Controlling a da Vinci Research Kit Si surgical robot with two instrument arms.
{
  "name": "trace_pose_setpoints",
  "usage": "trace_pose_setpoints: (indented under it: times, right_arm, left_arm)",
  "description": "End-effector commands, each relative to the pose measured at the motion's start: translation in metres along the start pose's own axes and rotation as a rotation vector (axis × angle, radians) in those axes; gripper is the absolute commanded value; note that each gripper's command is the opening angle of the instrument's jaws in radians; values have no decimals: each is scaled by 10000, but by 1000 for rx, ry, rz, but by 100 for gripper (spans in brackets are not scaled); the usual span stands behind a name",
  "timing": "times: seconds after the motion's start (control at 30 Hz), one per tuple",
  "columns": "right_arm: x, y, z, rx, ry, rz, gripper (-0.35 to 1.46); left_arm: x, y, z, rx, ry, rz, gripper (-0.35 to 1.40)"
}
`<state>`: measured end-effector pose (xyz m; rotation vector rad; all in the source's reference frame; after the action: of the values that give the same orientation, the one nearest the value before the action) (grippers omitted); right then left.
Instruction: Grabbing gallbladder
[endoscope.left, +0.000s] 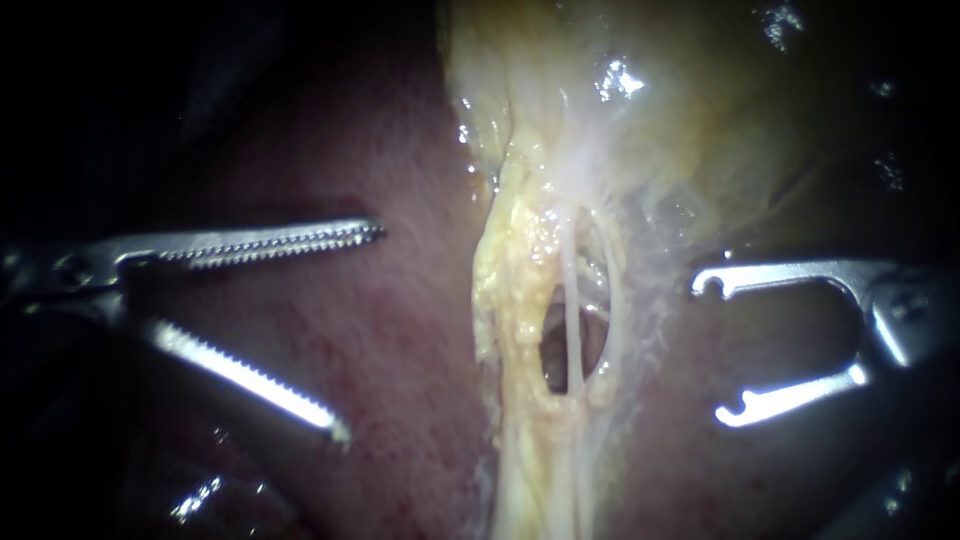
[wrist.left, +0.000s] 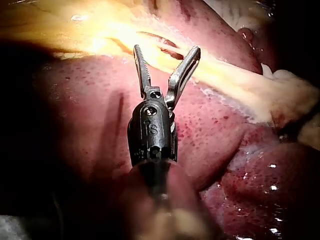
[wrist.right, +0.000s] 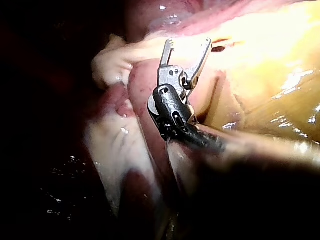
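The dark red liver (endoscope.left: 400, 330) fills the field. The pale yellow gallbladder (endoscope.left: 650, 120) lies across its upper middle, trailing a fatty strip (endoscope.left: 510, 300) downward. The left instrument (endoscope.left: 360, 330) and right instrument (endoscope.left: 712, 350) flank that strip, each hand spread wide and empty. The grab looks not yet made; reaching and closing on tissue remain.

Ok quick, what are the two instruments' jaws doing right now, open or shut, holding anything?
Left instrument: jaws open, holding nothing.
Right instrument: jaws open, holding nothing.
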<state>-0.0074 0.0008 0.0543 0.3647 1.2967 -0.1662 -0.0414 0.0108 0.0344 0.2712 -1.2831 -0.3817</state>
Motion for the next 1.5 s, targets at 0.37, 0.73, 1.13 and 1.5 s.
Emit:
trace_pose_setpoints:
  times: [0.37,0.73,1.13,1.5]
  right_arm:
    - [-1,0,0,-1,0,1,59]
    - [-1,0,-1,-1,0,7,59]
    - [-1,0,-1,0,-1,12,59]
    - [-1,0,-1,0,-1,12,58]
  left_arm:
    - [3,24,23,-72,63,-103,59]
    - [13,40,75,-109,85,-143,42]
    - [32,49,86,-112,107,-155,30]
    - [43,64,80,-112,108,-166,-35]
